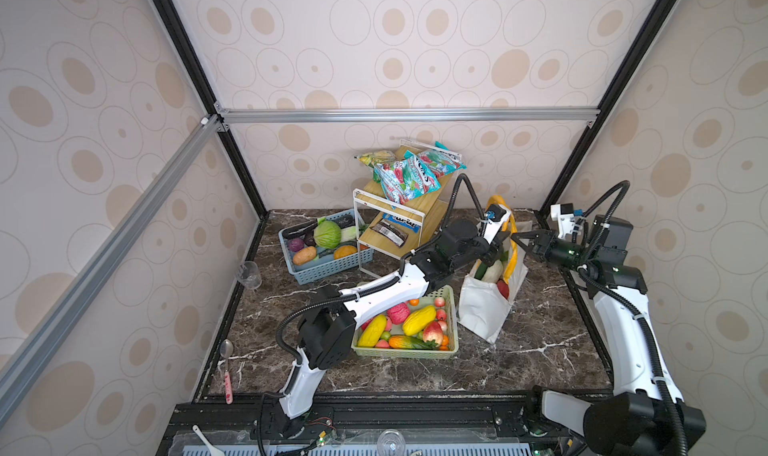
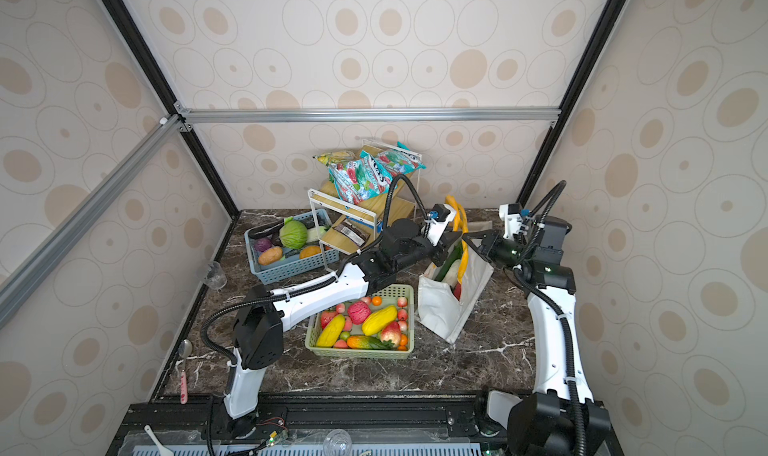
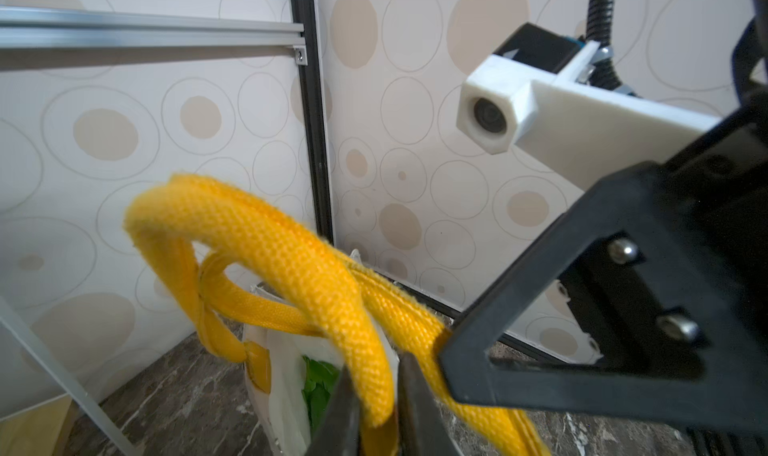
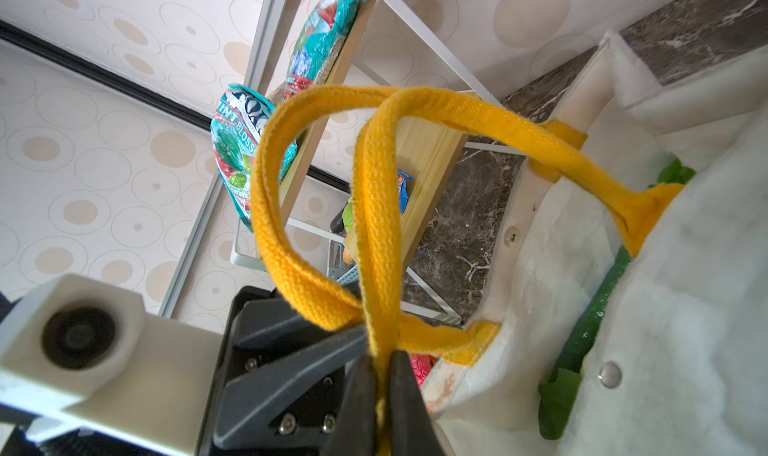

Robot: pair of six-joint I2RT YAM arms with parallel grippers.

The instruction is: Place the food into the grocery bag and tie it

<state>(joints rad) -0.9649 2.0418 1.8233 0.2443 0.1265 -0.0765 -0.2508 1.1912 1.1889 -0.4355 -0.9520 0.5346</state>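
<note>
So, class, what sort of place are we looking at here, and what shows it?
Most likely a robot test cell staged as a grocery corner: aluminium frame rail, two robot arms at a marble-look tabletop, a green basket of toy fruit.

We see the white grocery bag (image 1: pixel 482 308) with mustard-yellow straps (image 3: pixel 270 246). Beside that bag, the bench (image 1: pixel 540 329) is dark marble veined white, the basket (image 1: pixel 405 353) pale green.

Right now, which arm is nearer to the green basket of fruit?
Left. The left arm crosses above the green basket's far left corner; the right arm stands beyond the grocery bag.
</note>
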